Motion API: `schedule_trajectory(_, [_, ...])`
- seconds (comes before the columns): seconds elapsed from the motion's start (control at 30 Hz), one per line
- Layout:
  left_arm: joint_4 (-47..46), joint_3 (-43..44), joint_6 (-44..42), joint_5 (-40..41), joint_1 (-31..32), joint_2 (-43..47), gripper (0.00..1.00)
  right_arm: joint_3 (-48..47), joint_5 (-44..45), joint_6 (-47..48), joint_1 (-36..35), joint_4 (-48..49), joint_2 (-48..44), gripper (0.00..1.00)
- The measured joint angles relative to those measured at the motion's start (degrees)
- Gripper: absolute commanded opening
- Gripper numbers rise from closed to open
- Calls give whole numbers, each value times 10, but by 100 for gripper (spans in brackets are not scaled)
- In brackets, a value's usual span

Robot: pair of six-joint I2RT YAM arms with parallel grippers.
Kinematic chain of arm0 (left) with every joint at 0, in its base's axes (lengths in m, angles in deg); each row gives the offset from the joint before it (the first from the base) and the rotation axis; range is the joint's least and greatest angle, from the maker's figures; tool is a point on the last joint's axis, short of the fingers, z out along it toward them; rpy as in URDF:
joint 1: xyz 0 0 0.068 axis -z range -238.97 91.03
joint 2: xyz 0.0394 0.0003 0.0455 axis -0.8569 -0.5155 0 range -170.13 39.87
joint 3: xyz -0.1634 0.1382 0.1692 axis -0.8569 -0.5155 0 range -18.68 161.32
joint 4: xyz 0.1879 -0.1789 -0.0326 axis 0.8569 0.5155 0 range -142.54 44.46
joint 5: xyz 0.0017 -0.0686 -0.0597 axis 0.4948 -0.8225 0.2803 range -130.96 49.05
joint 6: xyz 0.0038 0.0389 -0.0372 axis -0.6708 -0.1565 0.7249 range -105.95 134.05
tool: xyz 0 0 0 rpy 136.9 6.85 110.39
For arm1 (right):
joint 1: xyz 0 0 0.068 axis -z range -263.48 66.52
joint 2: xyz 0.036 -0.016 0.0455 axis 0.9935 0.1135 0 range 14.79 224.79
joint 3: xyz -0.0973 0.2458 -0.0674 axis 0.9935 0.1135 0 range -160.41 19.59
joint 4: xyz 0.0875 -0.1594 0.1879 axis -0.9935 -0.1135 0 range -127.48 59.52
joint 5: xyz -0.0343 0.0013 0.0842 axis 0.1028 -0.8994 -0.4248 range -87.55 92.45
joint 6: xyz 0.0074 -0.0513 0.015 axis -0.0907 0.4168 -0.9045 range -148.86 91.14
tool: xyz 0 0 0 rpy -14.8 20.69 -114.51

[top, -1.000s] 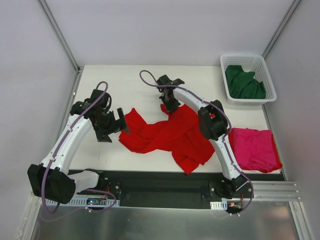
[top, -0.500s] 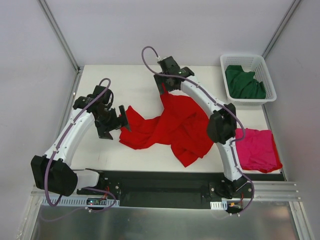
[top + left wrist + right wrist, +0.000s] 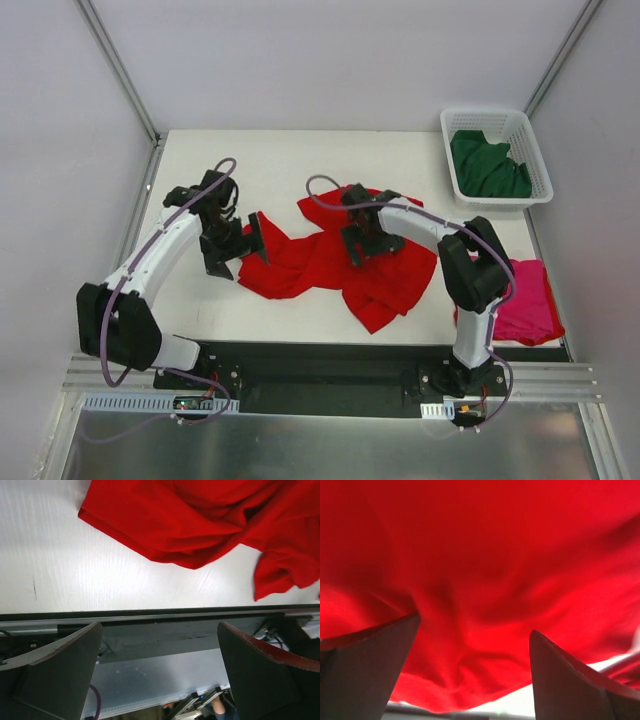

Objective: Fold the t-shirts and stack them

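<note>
Item one, red t-shirt [image 3: 325, 262]: lay crumpled in the middle of the white table [image 3: 265, 160], spread from just beside the left gripper [image 3: 246, 240] across to under the right arm. A second before, its far part was stretched up towards the back of the table in the right gripper's pinch. It had since dropped back into a loose fold near the centre, and the near corner still pointed at the table's front edge. Item two, right gripper [image 3: 362, 241]: had drawn back from the far side to sit low over the shirt's middle. In the wrist view its fingers [image 3: 370, 665] stood wide apart and held nothing, with red cloth [image 3: 480, 555] filling the frame behind them. Item three, left gripper [image 3: 159, 626]: little changed, spread wide with nothing in it, just off the shirt's left hem [image 3: 165, 530]. Item four, magenta-pink t-shirt [image 3: 532, 305]: folded at the table's right near corner, unmoved, now partly hidden by the right arm. Item five, dark green t-shirt [image 3: 487, 166]: bundled in the white lattice basket [image 3: 497, 112] at the far right corner, unmoved.
</note>
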Motion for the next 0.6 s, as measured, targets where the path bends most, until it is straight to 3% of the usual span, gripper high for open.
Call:
schedule_trajectory(0.17, [-13, -17, -10, 37, 80, -78, 99, 109, -33, -23, -7, -28, -52, 96])
schedule_trajectory(0.37, [-28, -19, -8, 46, 132, -169, 99, 126, -32, -30, -7, -35, -141, 96])
schedule_trajectory(0.6, [-58, -9, 29, 42, 195, -188, 94, 128, -21, -30, -7, -48, -165, 96])
